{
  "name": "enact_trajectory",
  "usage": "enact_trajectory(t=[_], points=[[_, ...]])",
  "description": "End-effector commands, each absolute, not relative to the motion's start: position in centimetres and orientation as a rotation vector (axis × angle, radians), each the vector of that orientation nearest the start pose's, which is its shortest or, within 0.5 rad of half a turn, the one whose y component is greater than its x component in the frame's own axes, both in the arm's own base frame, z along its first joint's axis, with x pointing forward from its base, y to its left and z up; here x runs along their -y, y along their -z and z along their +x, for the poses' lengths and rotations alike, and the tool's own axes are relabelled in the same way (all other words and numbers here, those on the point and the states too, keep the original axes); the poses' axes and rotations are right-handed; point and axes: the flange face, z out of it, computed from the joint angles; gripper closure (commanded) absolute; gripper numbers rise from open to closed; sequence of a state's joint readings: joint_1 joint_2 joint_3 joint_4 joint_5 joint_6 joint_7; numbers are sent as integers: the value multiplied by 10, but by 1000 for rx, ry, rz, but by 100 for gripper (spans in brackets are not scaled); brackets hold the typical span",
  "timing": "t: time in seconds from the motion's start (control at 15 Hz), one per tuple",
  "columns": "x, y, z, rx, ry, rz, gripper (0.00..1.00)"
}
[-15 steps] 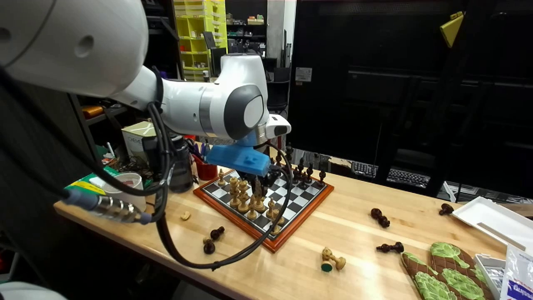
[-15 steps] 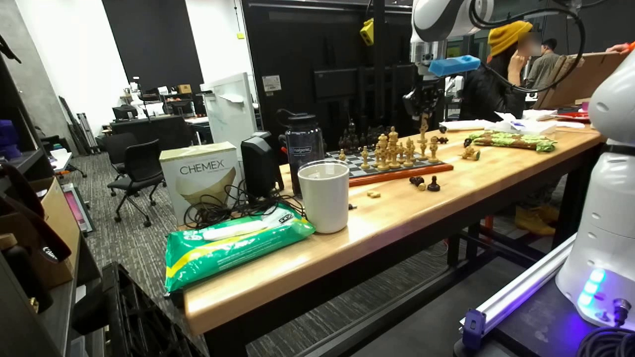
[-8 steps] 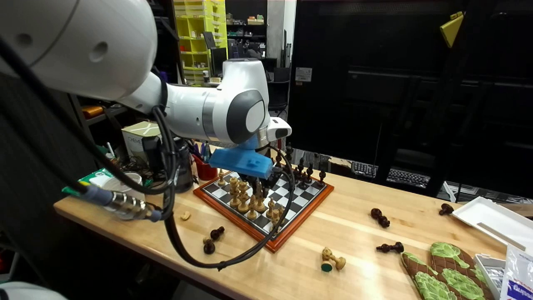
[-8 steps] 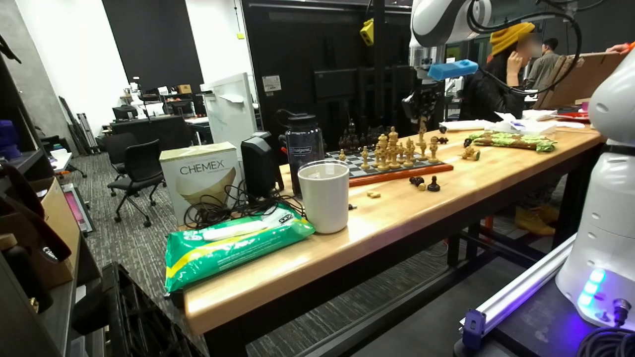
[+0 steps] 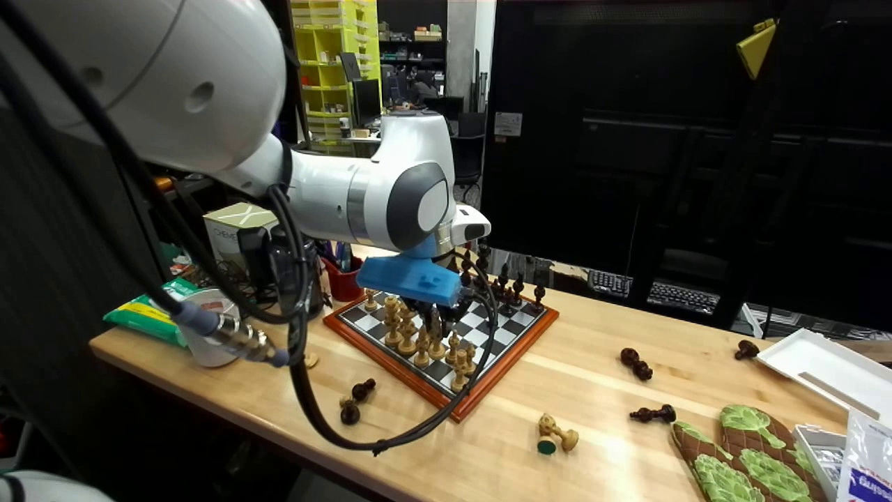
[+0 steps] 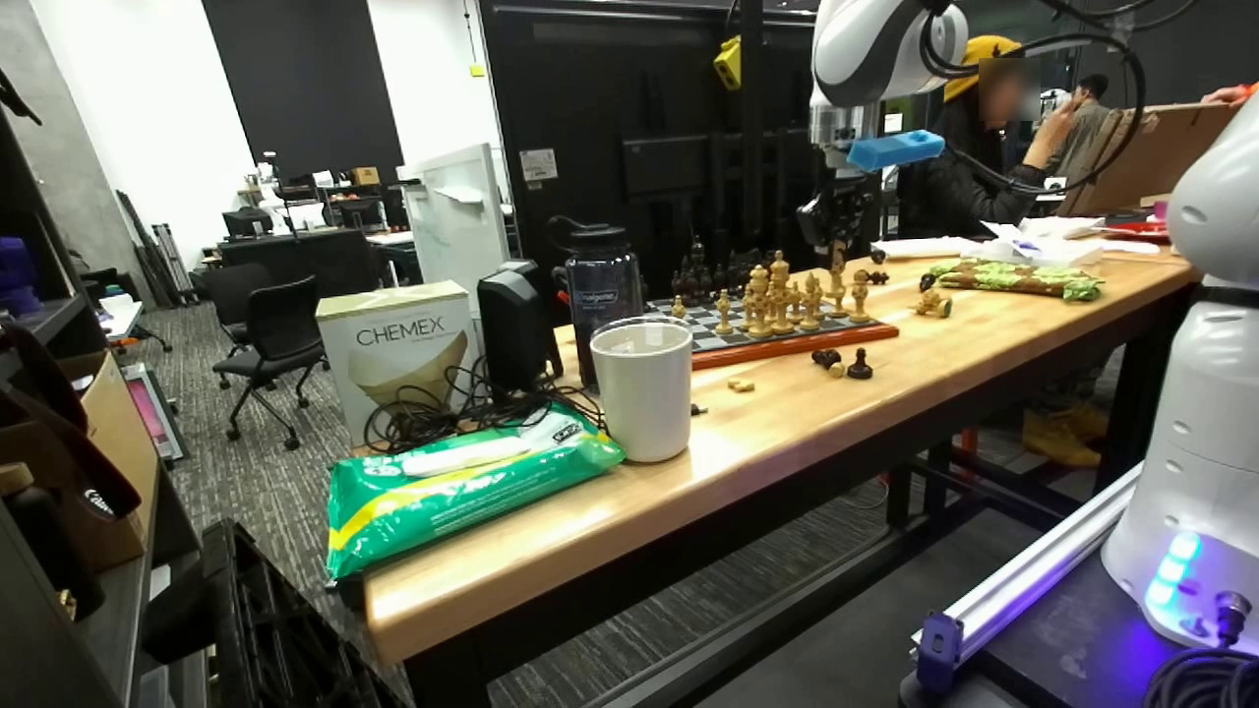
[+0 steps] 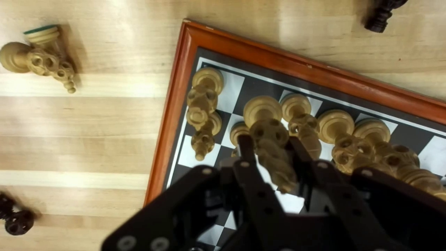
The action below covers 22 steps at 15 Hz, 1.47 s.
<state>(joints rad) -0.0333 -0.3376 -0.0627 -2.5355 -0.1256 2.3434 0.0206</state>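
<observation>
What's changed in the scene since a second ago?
The black two-fingered gripper has come down toward the checkered, reddish-framed chessboard, clamped all along on a tall, tan, carved chess piece; whether the piece touches down, I can't tell. Nothing was let go. Farther back, the person in the yellow knit hat leaned leftward in an exterior view. The white cylindrical cup and green plastic packet stayed put.

- Table (image 5: 592, 335): smooth, glossy wood
- Chessboard (image 7: 264, 55): varnished wooden rim, shiny squares
- Pale chess piece (image 7: 273, 150): smooth, carved wood
- Gripper (image 7: 271, 142): matt; plastic or metal, too blurred to tell
- Mitts (image 5: 763, 457), right: quilted cloth
- Packet (image 6: 472, 492), left: shiny plastic film
</observation>
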Motion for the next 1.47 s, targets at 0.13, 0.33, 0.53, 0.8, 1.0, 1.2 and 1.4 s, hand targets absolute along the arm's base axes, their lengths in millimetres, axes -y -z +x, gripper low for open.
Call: enact_trajectory(t=[0.13, 0.33, 0.53, 0.8, 1.0, 1.2, 1.4], points=[[44, -406, 434, -51, 229, -3213, 73], [44, -406, 434, -51, 230, -3213, 73], [44, -406, 435, -52, 226, -3214, 93], [46, -403, 436, -57, 212, -3213, 93], [45, -400, 437, -54, 205, -3213, 93], [45, -397, 439, -48, 203, -3214, 93], [46, -394, 443, -41, 202, -3214, 93]])
